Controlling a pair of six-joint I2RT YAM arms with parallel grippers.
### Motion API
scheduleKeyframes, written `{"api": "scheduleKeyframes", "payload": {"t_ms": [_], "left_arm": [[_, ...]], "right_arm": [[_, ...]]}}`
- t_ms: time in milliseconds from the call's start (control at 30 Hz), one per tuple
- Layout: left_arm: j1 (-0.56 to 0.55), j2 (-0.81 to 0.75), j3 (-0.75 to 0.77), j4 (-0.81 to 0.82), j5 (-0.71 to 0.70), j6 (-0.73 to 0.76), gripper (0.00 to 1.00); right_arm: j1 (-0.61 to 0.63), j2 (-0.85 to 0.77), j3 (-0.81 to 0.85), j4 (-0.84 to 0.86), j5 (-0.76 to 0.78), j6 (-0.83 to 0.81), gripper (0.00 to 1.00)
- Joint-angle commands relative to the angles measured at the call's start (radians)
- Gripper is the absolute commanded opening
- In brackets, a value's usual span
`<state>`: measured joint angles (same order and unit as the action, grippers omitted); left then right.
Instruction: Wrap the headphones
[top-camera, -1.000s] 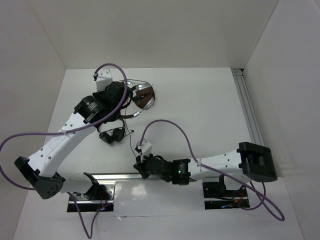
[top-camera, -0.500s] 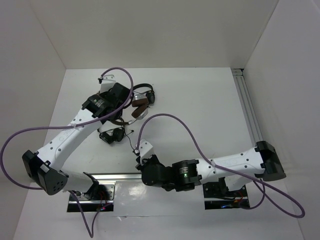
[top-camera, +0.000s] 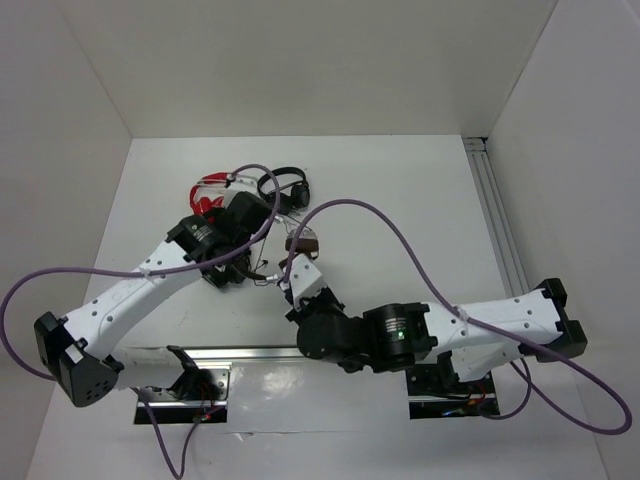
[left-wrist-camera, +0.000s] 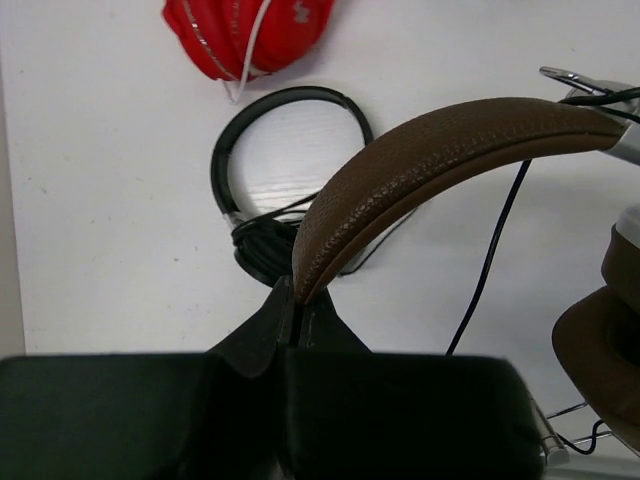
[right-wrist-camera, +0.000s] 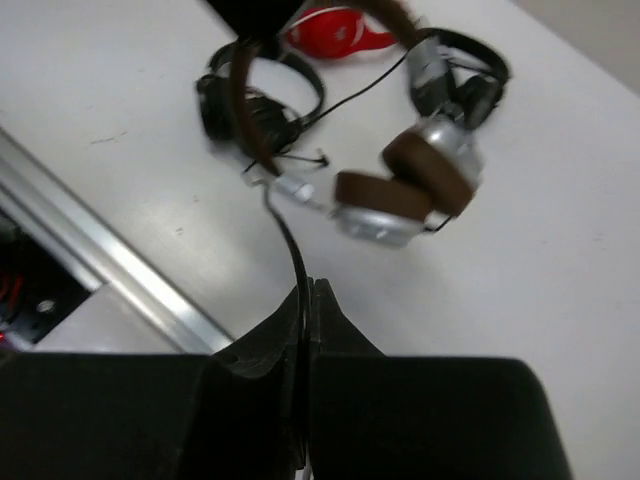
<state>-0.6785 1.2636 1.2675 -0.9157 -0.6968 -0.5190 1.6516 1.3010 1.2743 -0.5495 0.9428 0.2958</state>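
Early stage: the left gripper (left-wrist-camera: 298, 305) clamps the brown leather headband (left-wrist-camera: 450, 145) of the brown-and-silver over-ear headphones (right-wrist-camera: 400, 195) above the white table (top-camera: 400, 200), while the right gripper (right-wrist-camera: 308, 295) pinches their thin black cable (right-wrist-camera: 288, 240), not yet wound.

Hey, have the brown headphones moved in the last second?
Yes. The headphones, held by the left gripper, have come nearer the metal rail in the top view, away from the back wall.
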Motion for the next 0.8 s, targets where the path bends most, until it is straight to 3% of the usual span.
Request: {"api": "scheduleKeyframes", "payload": {"t_ms": [0,267,400,533,767], "left_arm": [[-0.056,-0.063,-0.023,0.071,0.025,0.059,0.0],[-0.185,-0.173,-0.082,0.014,0.014,0.028,0.0],[-0.246,-0.205,-0.082,-0.009,0.101,0.043,0.0],[-0.309,-0.158,-0.057,-0.097,0.131,0.04,0.0],[-0.391,-0.115,-0.008,-0.097,0.198,0.059,0.0]], "right_arm": [[-0.096,-0.063,0.079,-0.015,0.099,-0.145,0.0],[-0.41,-0.06,0.149,0.055,-0.07,-0.369,0.0],[-0.585,-0.06,0.119,0.13,-0.196,-0.429,0.0],[-0.665,-0.06,0.091,0.187,-0.289,-0.463,0.0],[-0.773,-0.071,-0.012,0.29,-0.473,-0.436,0.01]]}}
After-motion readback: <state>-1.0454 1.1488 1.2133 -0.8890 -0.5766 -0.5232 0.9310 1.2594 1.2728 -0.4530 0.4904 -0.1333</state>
